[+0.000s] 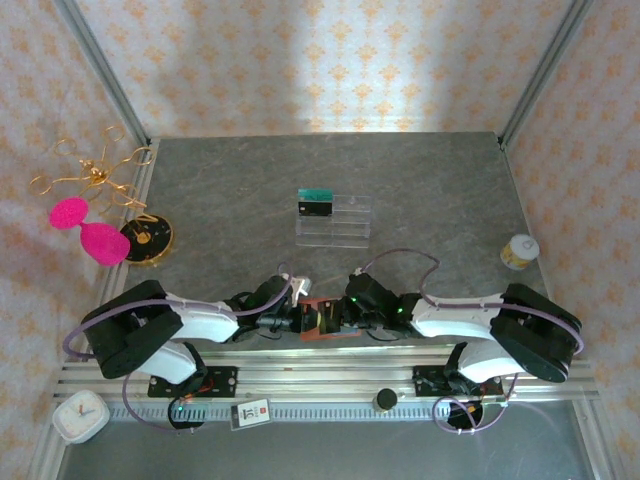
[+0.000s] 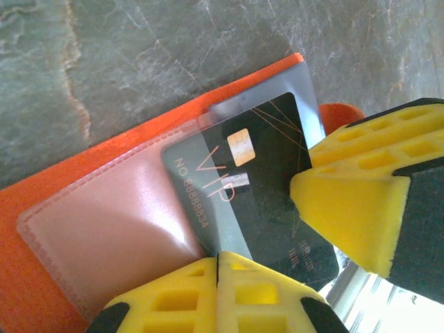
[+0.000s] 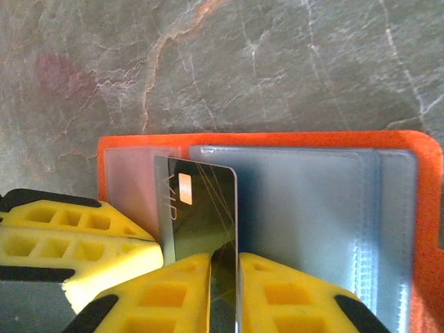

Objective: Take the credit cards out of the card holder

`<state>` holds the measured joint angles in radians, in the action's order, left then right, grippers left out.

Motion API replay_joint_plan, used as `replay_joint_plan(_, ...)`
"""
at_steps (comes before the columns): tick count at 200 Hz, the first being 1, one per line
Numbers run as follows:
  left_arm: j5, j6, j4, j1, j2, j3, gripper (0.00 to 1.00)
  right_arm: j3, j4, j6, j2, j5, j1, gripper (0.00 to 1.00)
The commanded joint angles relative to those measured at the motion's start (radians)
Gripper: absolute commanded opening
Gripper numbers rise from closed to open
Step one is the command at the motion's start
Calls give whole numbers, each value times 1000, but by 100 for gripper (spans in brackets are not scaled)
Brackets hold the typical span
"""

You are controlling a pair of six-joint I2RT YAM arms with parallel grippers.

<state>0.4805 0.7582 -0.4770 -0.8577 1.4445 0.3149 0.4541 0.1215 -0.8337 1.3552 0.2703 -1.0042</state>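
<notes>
Probably lab booth, wallpapered walls, aluminium frame

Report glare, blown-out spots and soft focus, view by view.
Top external: a bright patch washes out the back wall. Left wrist: sheen on the clear sleeve of the card holder, blown-out white in the lower-right corner. Right wrist: the stone table is sharp, with a grey sheen on the black card.

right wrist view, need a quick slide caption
Right gripper straddles the black card, partly out of the open orange card holder.
</notes>
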Motion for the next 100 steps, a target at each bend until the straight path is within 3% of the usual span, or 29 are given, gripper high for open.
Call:
replay_joint_plan(1,16,-11,11,-10,41,10,0,-13,26,22,28,26,3,18)
replay_joint_plan(16,11,-16,26,-11,35,16,0,-9,20,24,32,15,3,15)
replay_joint_plan(38,-2,-14,39,-9,16,8,0,-5,-40,24,2,-46,4,0)
replay_joint_plan(100,3,-26,49,-7,8,25,0,-26,-135,149,-309,-148,68,0)
